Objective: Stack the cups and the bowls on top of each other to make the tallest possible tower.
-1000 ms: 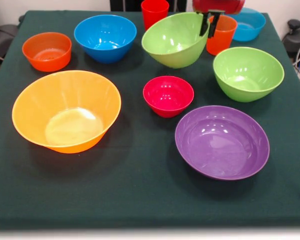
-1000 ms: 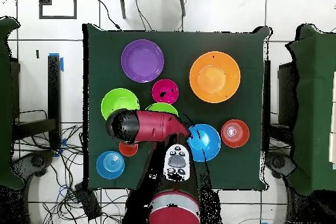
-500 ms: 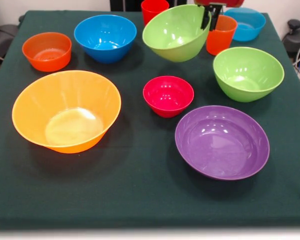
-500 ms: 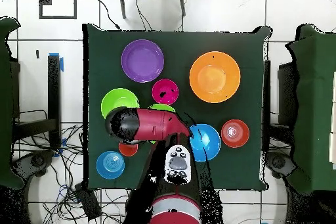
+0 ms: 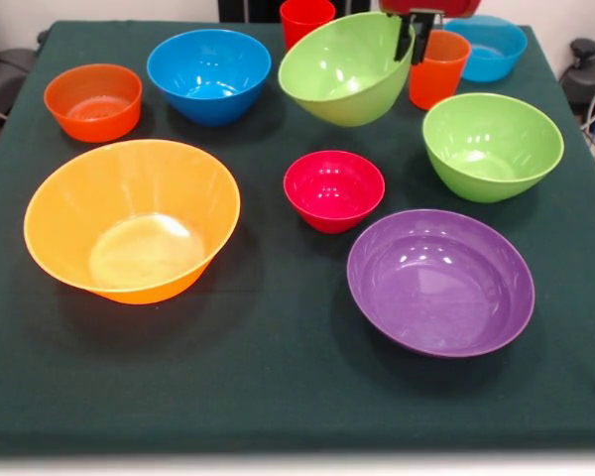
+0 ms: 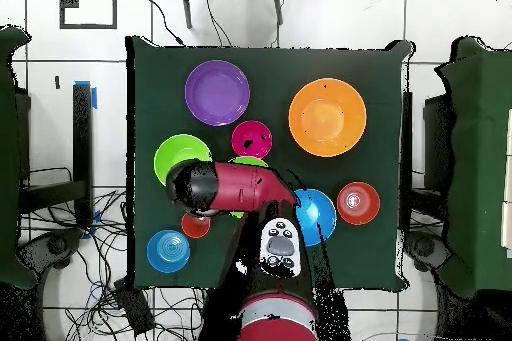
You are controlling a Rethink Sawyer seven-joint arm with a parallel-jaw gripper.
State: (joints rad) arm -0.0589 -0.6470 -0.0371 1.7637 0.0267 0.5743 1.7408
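The claw (image 5: 414, 38) is clamped on the rim of a lime green bowl (image 5: 345, 69), holding it tilted above the bench (image 5: 278, 397). Carrying step; next, centre it over the large orange bowl (image 5: 131, 218), probably the broadest base.

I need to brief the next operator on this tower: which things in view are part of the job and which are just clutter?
Job: gripper shut on the tilted lime green bowl; second lime green bowl; large orange bowl; purple bowl; blue bowl; light blue bowl; small red bowl; orange-red bowl; red cup; orange cup.
Clutter: floor cables.
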